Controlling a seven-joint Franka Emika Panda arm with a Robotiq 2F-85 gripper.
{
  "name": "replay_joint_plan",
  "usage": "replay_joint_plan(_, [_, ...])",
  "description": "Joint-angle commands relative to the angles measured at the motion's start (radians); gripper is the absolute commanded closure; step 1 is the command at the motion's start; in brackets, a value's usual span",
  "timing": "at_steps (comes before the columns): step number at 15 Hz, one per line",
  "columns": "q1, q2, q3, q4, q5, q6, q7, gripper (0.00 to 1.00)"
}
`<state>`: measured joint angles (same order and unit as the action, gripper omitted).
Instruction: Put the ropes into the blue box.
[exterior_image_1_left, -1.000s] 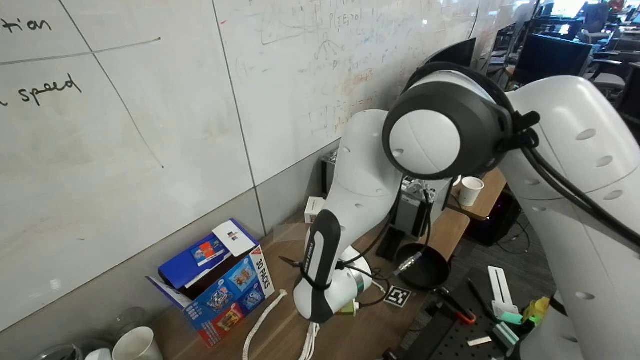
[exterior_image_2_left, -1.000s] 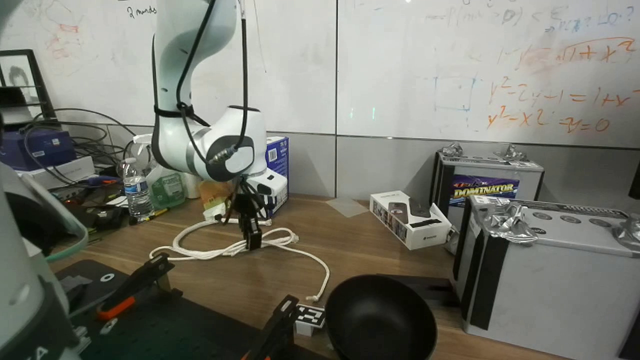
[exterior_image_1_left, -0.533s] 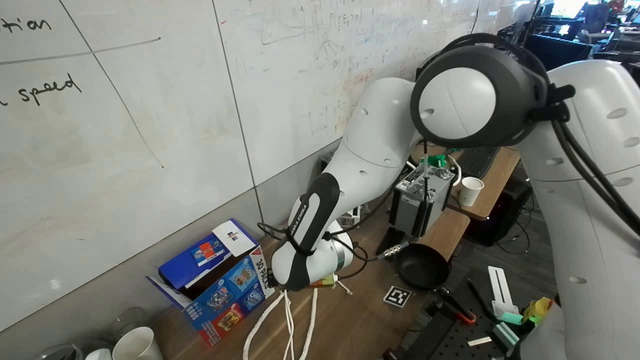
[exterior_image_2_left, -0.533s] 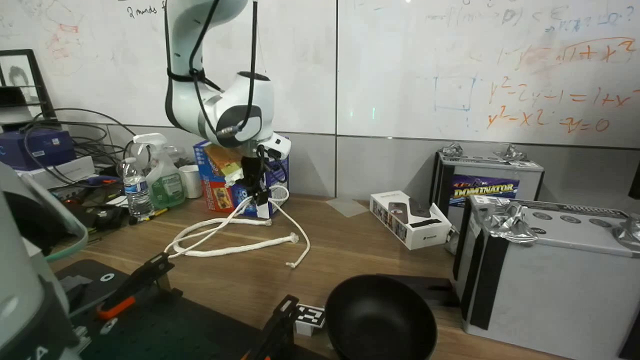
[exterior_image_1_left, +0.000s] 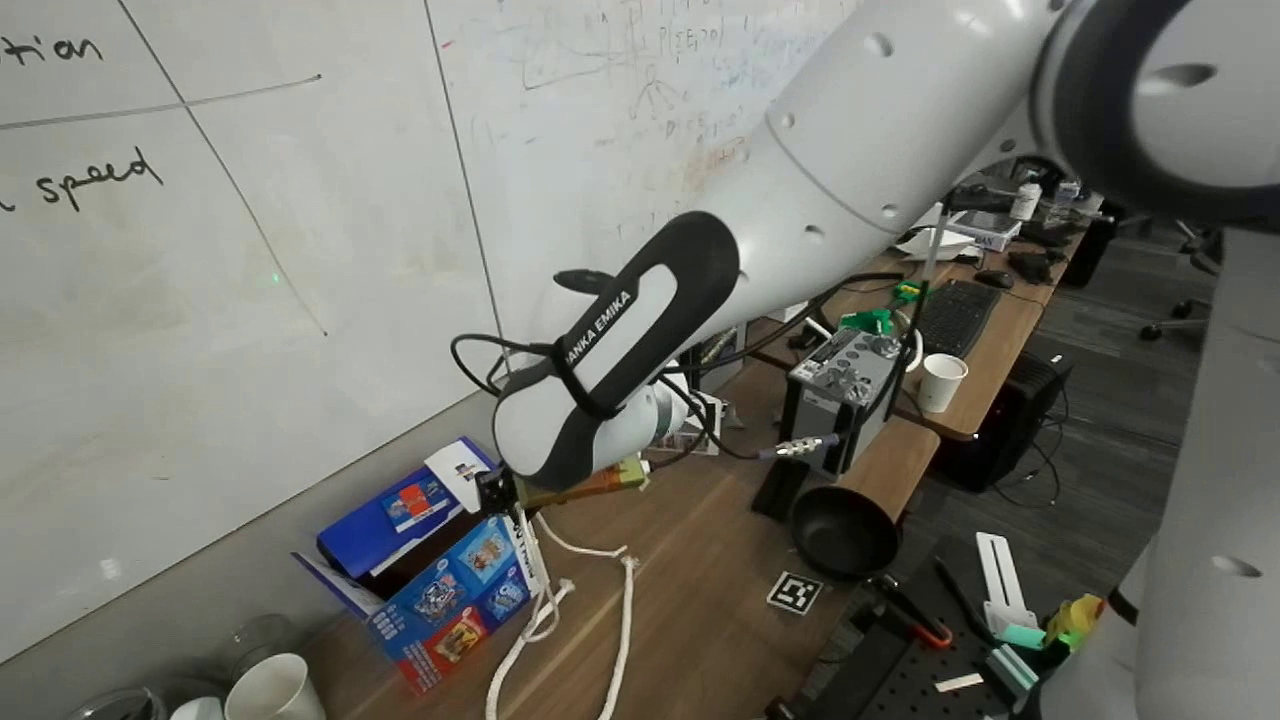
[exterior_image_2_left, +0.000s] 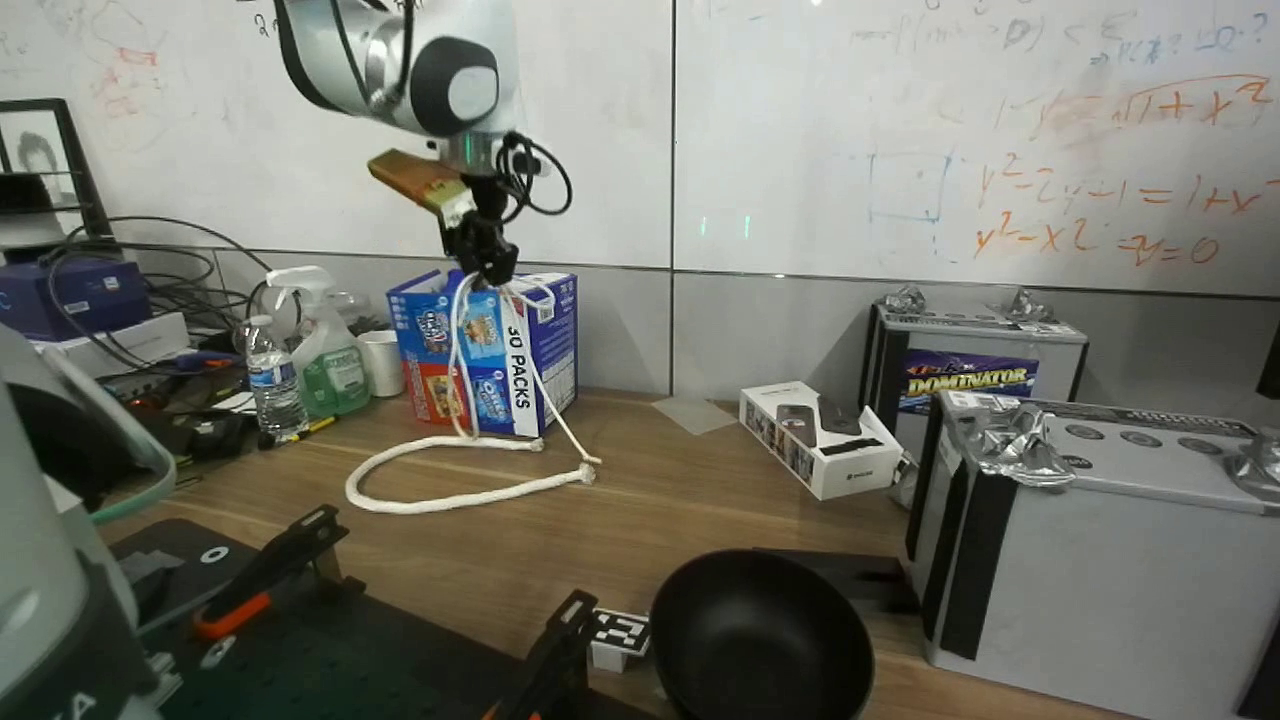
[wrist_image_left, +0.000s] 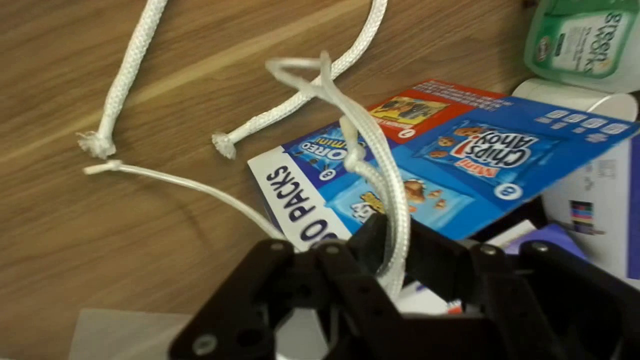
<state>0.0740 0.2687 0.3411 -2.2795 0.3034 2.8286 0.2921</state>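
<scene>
we pinch the thin rope (wrist_image_left: 400, 210) in our fingers (wrist_image_left: 432, 255); its ends dangle outside the blue box (exterior_image_2_left: 490, 360), so early release could let their weight drag it onto the desk (exterior_image_2_left: 480, 570). in an exterior view the thick rope (exterior_image_2_left: 420, 506) lies at six o'clock from the blue box.

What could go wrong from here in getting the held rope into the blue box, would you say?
The thin rope pinched by the fingers has a loop and one end hanging outside the blue box, so it may drape over the rim on release.
In an exterior view, the raised white flap appears right beside the fingers and might get knocked.
That dangling end is near a frayed end of the thick rope, so the two might snag.
</scene>
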Motion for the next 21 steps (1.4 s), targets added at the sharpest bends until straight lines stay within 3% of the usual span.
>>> replay_joint_plan(1, [0.102, -0.194, -0.082, 0.014, -0.098, -0.18, 0.076, 0.97])
replay_joint_plan(7, [0.137, -0.343, -0.073, 0.223, -0.244, -0.465, 0.235, 0.97])
replay_joint_plan(11, [0.145, -0.304, -0.045, 0.439, -0.323, -0.607, 0.292, 0.97])
replay_joint_plan(21, [0.227, -0.031, -0.054, 0.73, -0.333, -0.637, 0.247, 0.97])
